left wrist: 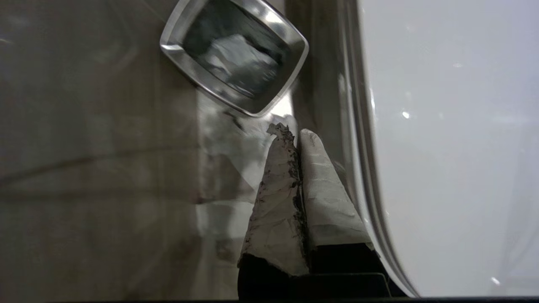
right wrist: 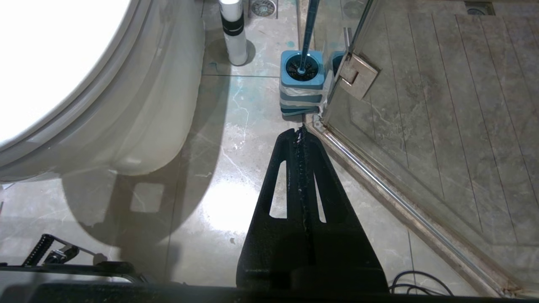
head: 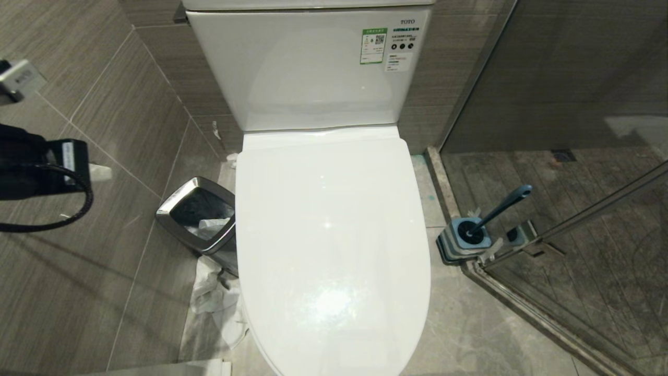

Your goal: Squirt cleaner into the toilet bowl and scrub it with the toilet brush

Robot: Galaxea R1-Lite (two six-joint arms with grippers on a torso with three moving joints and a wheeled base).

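The toilet bowl (head: 332, 245) stands square in front of the robot with its white lid down, its long axis running straight away toward the cistern (head: 308, 68) against the wall. The left gripper (left wrist: 294, 132) hangs off that bowl's left flank, above the floor between the lid's curved edge and the chrome-rimmed waste bin (head: 198, 215); its two pale, wrapped fingers (left wrist: 320, 185) are pressed together with nothing between them. On the bowl's other side, by the corner of the glass shower door (head: 574, 219), the toilet brush (head: 502, 206) sits in its blue-topped holder (head: 464, 241), well apart from the left gripper. Its dark handle leans up and away to the right, thick end highest. The right gripper (right wrist: 301, 130) hovers over the floor tiles, pointing at that holder from a little way off, black fingers closed flat against each other and empty.
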